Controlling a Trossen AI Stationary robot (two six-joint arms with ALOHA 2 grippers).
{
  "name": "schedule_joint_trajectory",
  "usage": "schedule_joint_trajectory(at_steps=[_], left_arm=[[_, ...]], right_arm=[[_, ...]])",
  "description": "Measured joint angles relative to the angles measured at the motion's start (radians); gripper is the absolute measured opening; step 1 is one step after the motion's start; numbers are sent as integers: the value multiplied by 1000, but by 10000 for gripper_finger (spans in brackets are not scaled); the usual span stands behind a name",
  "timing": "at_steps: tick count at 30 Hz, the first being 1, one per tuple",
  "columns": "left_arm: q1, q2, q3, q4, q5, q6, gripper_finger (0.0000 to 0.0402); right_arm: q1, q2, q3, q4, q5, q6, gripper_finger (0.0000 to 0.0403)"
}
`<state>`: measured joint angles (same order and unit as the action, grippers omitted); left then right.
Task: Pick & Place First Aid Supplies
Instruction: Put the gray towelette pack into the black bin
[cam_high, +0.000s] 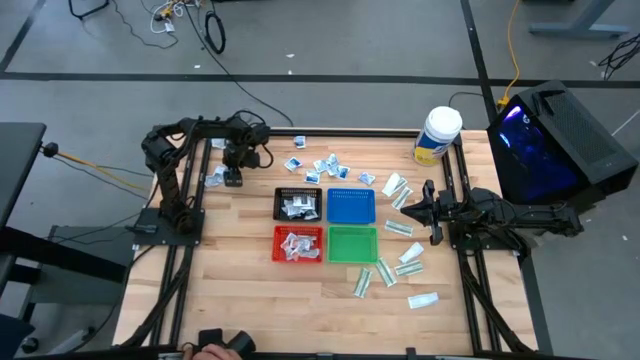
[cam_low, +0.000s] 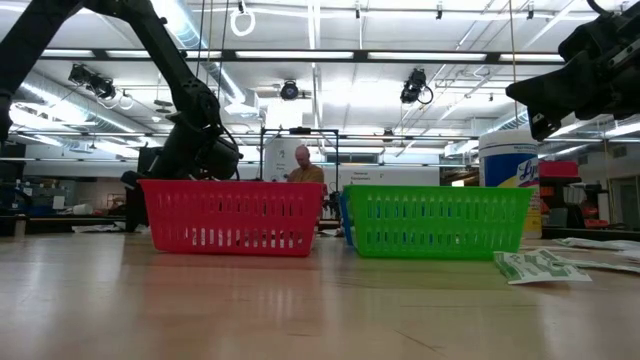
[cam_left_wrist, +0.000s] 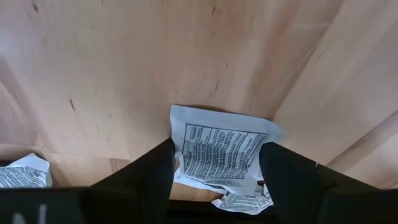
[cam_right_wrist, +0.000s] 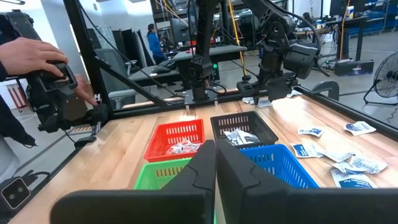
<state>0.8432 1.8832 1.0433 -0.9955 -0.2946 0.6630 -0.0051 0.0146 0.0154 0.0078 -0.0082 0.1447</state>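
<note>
My left gripper (cam_high: 232, 178) stands at the table's far left, pointing steeply down, part open around a squarish white packet with dark print (cam_left_wrist: 217, 155). A second packet (cam_left_wrist: 245, 202) lies under it and a third (cam_left_wrist: 22, 174) lies beside the gripper. More first aid supplies lie loose on the wood: squarish white ones (cam_high: 325, 165) at the far middle, long white-and-green ones (cam_high: 400, 225) on the right. My right gripper (cam_right_wrist: 216, 165) is shut with nothing in it and waits level above the table's right edge (cam_high: 418, 207). My left gripper has its two fingers part open at the white packet's two opposite side edges (cam_left_wrist: 177, 158), coming slanting from above. The packet reaches out past the fingertips with its printed face up. Whether its far end rests on the wood or hangs just above it, I cannot tell.
Four mesh trays stand mid-table: black (cam_high: 298, 203) and red (cam_high: 298, 243) hold packets, blue (cam_high: 351, 205) and green (cam_high: 352, 243) are beside them. A white jar (cam_high: 437, 135) stands far right. A person's hand (cam_right_wrist: 37, 56) holds a dark device at the near edge.
</note>
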Motion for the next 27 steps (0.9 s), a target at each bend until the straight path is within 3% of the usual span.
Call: schedule_joint_trajectory(at_steps=[14,27], left_arm=[[0,-9,6,-8,7,-7,236],[-4,-150,8,-16,11,-27,236]], right_arm=[[0,0,0,0,0,0,18],[0,0,0,0,0,0,18]])
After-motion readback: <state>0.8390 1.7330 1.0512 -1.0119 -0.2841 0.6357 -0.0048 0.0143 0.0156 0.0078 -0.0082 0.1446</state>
